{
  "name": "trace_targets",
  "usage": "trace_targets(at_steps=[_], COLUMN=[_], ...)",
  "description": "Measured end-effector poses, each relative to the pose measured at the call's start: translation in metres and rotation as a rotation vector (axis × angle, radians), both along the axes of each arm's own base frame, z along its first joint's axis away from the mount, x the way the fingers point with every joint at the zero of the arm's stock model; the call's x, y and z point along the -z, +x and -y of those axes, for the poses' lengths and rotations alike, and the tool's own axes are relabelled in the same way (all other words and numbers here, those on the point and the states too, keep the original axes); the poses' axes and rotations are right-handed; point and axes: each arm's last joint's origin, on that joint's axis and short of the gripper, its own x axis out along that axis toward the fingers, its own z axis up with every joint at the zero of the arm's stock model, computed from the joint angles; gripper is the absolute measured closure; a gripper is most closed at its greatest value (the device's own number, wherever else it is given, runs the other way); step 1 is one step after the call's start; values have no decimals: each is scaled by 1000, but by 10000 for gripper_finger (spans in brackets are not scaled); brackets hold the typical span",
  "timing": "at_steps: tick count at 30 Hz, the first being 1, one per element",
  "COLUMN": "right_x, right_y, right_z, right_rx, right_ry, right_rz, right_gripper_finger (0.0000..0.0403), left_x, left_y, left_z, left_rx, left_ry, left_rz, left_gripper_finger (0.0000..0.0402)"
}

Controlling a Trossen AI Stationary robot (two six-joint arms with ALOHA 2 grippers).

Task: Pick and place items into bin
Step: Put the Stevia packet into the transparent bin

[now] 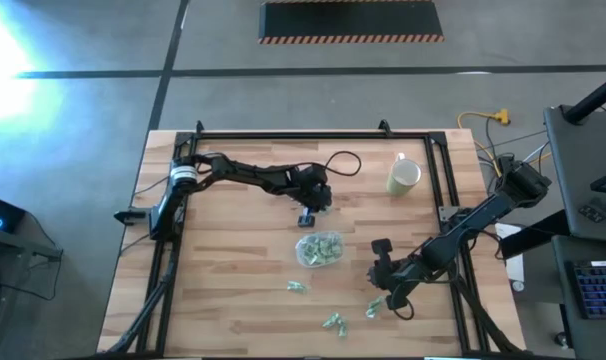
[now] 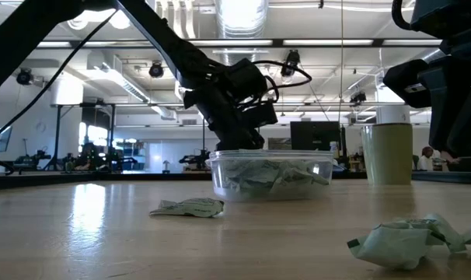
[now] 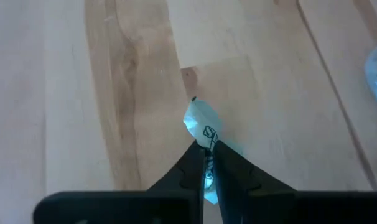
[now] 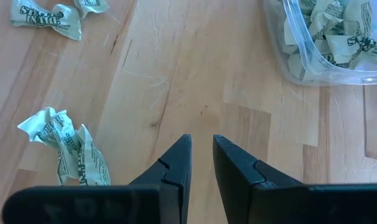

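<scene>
The bin [image 1: 320, 249] is a small clear oval container on the table's middle, partly filled with pale-green wrapped items [image 2: 270, 177]. A few more items lie loose on the wood nearer the near edge [image 1: 298, 288] [image 1: 333, 322] [image 1: 371, 305]. My left gripper [image 1: 308, 213] hovers just beyond the bin's far side, shut on one item [image 3: 204, 127]. My right gripper [image 4: 201, 155] is open over bare wood to the bin's right and nearer the near edge. One crumpled item [image 4: 67, 149] lies beside it, and the bin [image 4: 328, 46] shows ahead. My left gripper pinches one whitish wrapped item between its two fingertips [image 3: 191, 163], by the wrapper's end [image 3: 207, 144]. The rest of the piece sticks out past the fingertips. It looks lifted clear of the table, below the bin's rim level.
A cream mug [image 1: 404, 176] stands upright near the far right of the table. A black metal frame [image 1: 313, 134] runs along the table's far and side edges. Cables trail by the left arm [image 1: 343, 160]. Bare wood lies left of the bin.
</scene>
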Motion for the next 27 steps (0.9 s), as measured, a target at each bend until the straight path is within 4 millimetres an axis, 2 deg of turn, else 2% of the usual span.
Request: trace_targets(at_steps=[6, 13, 18, 24, 27], right_x=[0, 0, 0, 2, 5], right_y=[0, 0, 0, -3, -6], right_z=[0, -1, -1, -2, -3], right_rx=[0, 26, 62, 85, 97], right_ry=[0, 21, 48, 69, 83], right_rz=[0, -2, -3, -10, -10], right_gripper_finger=[346, 346, 346, 346, 346], left_x=[-16, -58, -81, -82, -76], left_y=[-3, -13, -21, -20, -19], left_z=[2, 21, 58, 113, 133], left_rx=[-41, -20, 69, 207, 236], left_ry=[26, 21, 12, 3, 25], left_rz=[21, 108, 113, 108, 95], left_gripper_finger=[397, 399, 400, 400, 400])
